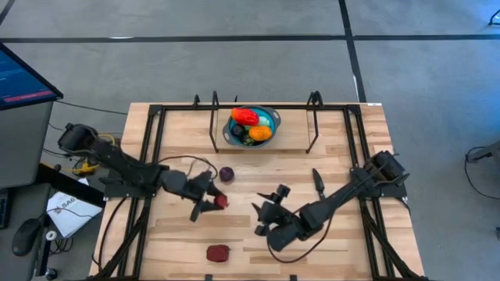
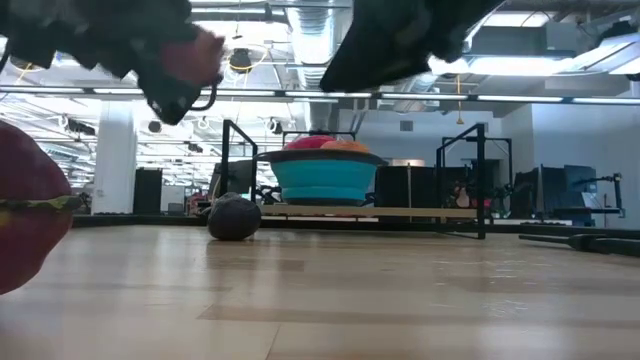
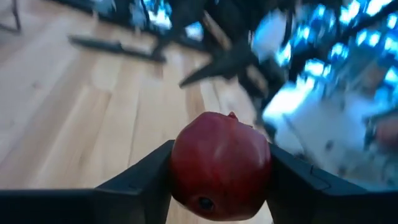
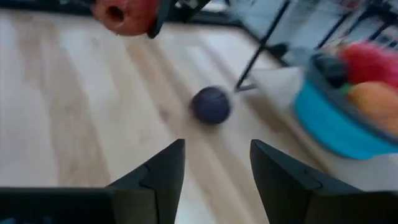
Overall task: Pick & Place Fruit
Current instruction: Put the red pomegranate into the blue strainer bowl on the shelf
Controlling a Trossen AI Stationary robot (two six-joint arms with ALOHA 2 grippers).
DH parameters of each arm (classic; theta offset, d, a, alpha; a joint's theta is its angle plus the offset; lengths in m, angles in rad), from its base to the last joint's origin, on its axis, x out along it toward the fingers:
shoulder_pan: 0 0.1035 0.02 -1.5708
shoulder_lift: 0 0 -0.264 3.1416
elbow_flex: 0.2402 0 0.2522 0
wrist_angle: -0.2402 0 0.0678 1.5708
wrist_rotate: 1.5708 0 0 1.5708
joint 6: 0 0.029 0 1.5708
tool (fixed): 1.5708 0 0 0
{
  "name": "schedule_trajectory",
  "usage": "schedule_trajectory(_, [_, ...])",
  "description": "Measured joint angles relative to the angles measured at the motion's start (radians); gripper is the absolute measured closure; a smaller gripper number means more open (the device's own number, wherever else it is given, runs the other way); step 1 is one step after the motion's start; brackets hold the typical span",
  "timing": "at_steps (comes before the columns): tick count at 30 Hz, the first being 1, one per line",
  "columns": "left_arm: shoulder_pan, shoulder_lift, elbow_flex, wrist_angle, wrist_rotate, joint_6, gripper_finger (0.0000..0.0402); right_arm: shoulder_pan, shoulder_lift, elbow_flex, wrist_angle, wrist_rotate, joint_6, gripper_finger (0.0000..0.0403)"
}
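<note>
My left gripper (image 1: 211,204) hangs above the middle of the table, shut on a red round fruit (image 3: 221,165), which also shows as the red fruit (image 1: 221,201) from above. My right gripper (image 4: 217,149) is open and touches nothing; it hovers right of centre as the right gripper (image 1: 264,219). A purple fruit (image 1: 226,173) lies on the table ahead of it, the same purple fruit (image 4: 211,104) in the right wrist view. A maroon fruit (image 1: 218,253) rests near the table's near edge. The blue bowl (image 1: 269,119) at the far side holds red-orange, orange and olive pieces. My left gripper pinches the red fruit by its two opposite sides (image 3: 177,168), one finger (image 3: 140,180) on each. The fingers come from the table's left. The fruit is lifted clear of the table; the low view shows the red fruit (image 2: 200,50) well above the board.
The bowl sits on a raised wooden shelf (image 1: 297,140) between black frame posts (image 1: 312,101) at the far edge. The maroon fruit (image 2: 30,220) looms close to the low camera. Apart from the maroon fruit, bare wood lies between the two grippers and the near edge.
</note>
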State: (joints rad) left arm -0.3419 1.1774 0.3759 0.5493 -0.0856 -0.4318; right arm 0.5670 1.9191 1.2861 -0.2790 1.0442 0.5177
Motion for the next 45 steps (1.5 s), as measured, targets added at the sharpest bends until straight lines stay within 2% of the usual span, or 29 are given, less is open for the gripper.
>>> schedule_trajectory(2, [0.015, -0.020, 0.000, 0.030, -0.001, -0.026, 0.0209, 0.016, -0.002, 0.000, -0.001, 0.031, -0.006, 0.0232])
schedule_trajectory(7, [0.027, -0.040, 0.000, 0.086, -0.001, -0.048, 0.0194, -0.006, -0.001, 0.000, 0.040, -0.024, -0.202, 0.0243])
schedule_trajectory(10, [0.027, -0.039, 0.000, 0.093, -0.001, -0.048, 0.0185, -0.023, -0.001, 0.017, 0.052, -0.022, -0.221, 0.0253])
schedule_trajectory(15, [0.027, -0.039, 0.000, 0.104, 0.000, -0.049, 0.0191, -0.022, -0.054, 0.050, 0.057, -0.025, -0.383, 0.0263])
schedule_trajectory(19, [0.027, -0.039, 0.000, 0.105, 0.000, -0.049, 0.0197, -0.007, -0.147, 0.047, -0.001, -0.026, -0.421, 0.0251])
schedule_trajectory(22, [0.027, -0.039, 0.000, 0.106, 0.000, -0.048, 0.0194, -0.004, -0.220, -0.036, -0.031, -0.032, -0.391, 0.0225])
schedule_trajectory(25, [0.027, -0.039, 0.000, 0.111, 0.000, -0.048, 0.0188, -0.013, -0.274, -0.185, 0.109, -0.054, -0.355, 0.0192])
schedule_trajectory(27, [0.027, -0.039, 0.000, 0.111, 0.000, -0.048, 0.0187, -0.030, -0.288, -0.267, 0.325, -0.093, -0.395, 0.0169])
schedule_trajectory(30, [0.027, -0.039, 0.000, 0.113, 0.000, -0.048, 0.0189, -0.058, -0.271, -0.336, 0.655, -0.187, -0.576, 0.0144])
schedule_trajectory(33, [0.027, -0.039, 0.000, 0.121, 0.000, -0.048, 0.0192, -0.085, -0.213, -0.333, 0.840, -0.267, -0.788, 0.0131])
schedule_trajectory(37, [0.027, -0.039, 0.000, 0.128, 0.000, -0.068, 0.0190, -0.112, -0.148, -0.257, 0.919, -0.272, -0.995, 0.0119])
schedule_trajectory(45, [0.027, -0.039, 0.000, 0.135, 0.001, -0.081, 0.0192, -0.126, -0.035, -0.074, 0.843, -0.307, -1.245, 0.0067])
